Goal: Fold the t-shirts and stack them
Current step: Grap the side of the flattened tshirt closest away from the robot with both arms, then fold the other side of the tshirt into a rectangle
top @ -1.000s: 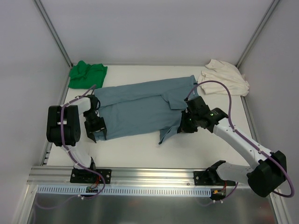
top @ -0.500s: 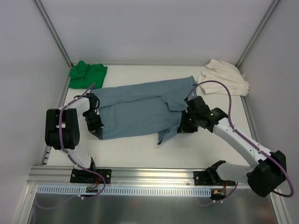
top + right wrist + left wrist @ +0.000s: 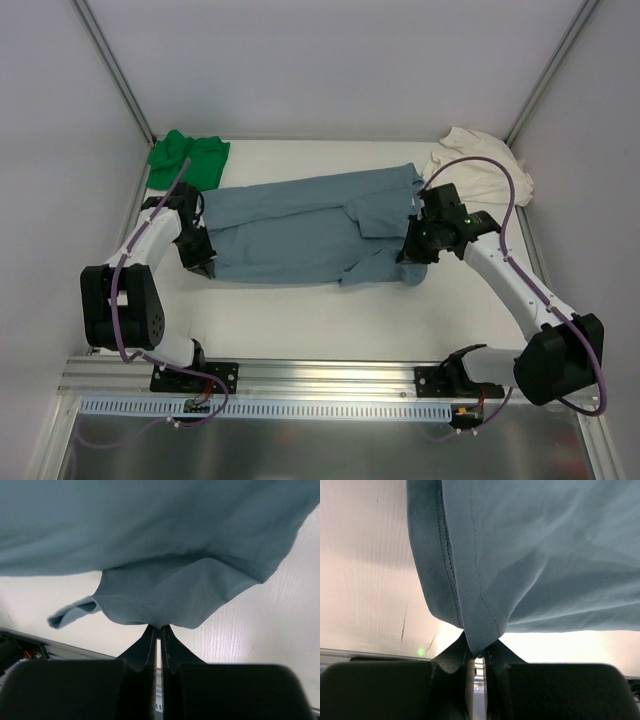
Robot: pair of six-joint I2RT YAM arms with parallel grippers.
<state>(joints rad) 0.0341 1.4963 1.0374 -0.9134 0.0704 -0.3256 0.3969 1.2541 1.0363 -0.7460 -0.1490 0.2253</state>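
Note:
The blue-grey t-shirt (image 3: 300,228) lies spread across the middle of the table, its near edge lifted and doubled back. My left gripper (image 3: 199,262) is shut on the stitched hem (image 3: 476,630) at the shirt's left near corner. My right gripper (image 3: 413,255) is shut on the cloth's edge (image 3: 159,619) at the right near corner, the fabric draping above its jaws. The green t-shirt (image 3: 185,158) lies bunched at the back left. The cream-white t-shirt (image 3: 485,165) lies crumpled at the back right.
White walls with metal frame posts (image 3: 115,70) close in the table at back and sides. An aluminium rail (image 3: 300,378) runs along the near edge with both arm bases on it. Bare tabletop (image 3: 300,320) shows between the shirt and the rail.
The left gripper has closed on the shirt's hem. Both grippers have moved away from the rail toward the back, carrying the shirt's near edge up and over, so the shirt looks narrower.

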